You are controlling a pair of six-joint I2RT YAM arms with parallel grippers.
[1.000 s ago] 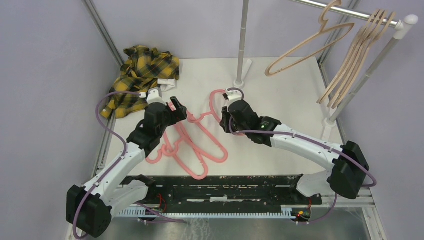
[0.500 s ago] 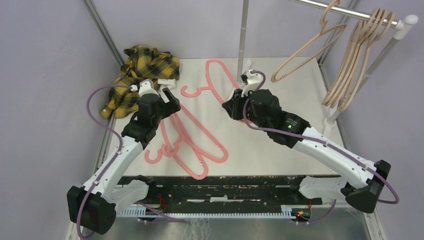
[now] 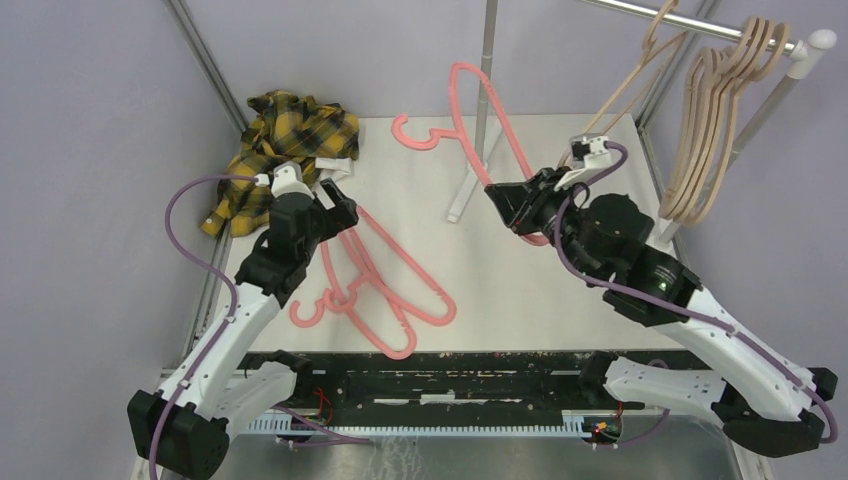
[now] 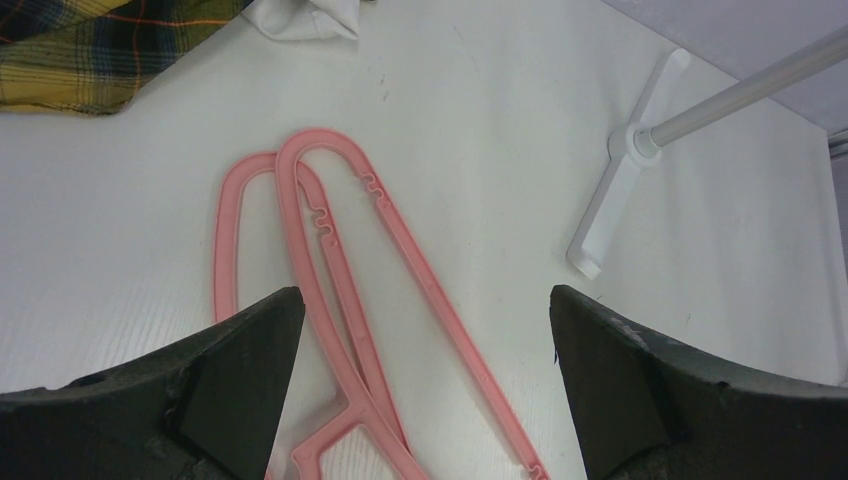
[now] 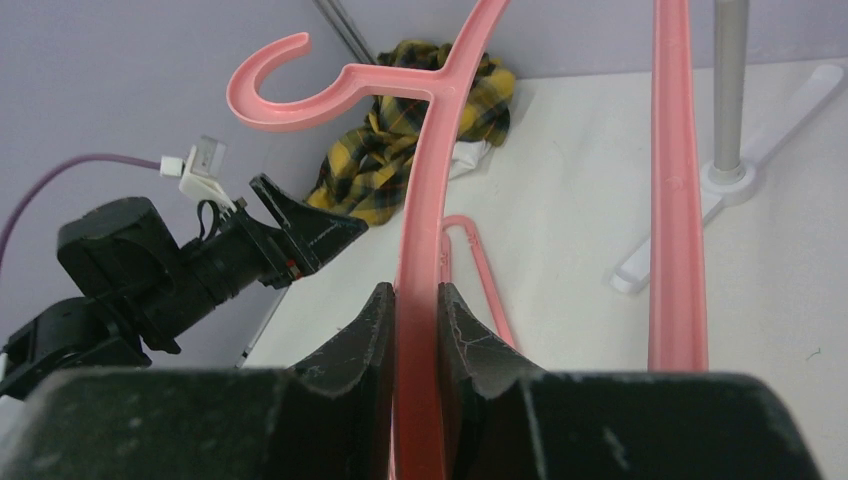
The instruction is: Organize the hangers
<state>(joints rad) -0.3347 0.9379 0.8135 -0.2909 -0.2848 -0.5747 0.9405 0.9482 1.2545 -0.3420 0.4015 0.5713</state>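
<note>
My right gripper (image 5: 415,305) clenches the pink hanger (image 3: 478,95) by one arm, long axis upright, hook pointing left. The rail (image 3: 715,27) lies farther right.

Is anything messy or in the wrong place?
Yes. Pink hangers lie crossed on the table instead of hanging with the beige hangers on the rail, and a yellow plaid shirt sits crumpled in the far left corner.

There were three pink hangers (image 4: 325,135). The beige hangers (image 3: 705,100) numbered about five: one apart and a bunch of roughly four, too tightly packed to count surely. There was one shirt (image 3: 290,135), one rack (image 3: 487,40) and two arms (image 3: 240,320).
</note>
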